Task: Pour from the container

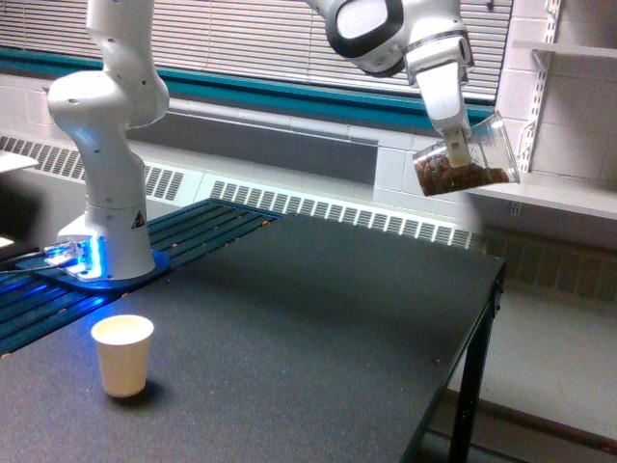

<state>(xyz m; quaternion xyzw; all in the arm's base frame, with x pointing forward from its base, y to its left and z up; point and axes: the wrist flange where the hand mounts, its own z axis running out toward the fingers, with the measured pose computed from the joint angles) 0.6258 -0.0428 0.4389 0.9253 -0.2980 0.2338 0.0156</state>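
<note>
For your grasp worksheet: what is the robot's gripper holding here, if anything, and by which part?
The gripper holds a clear plastic cup of brown nuts, tilted on its side, clamped across its side wall near the base end.

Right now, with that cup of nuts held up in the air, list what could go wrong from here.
1. The container is already tilted on its side, high above the table's far right area. The nuts could spill out there, or over the table's edge.
2. The paper cup stands far off, near the front left, so a long carry while tilted raises that risk.
3. The paper cup looks light; falling nuts might tip it.
</note>
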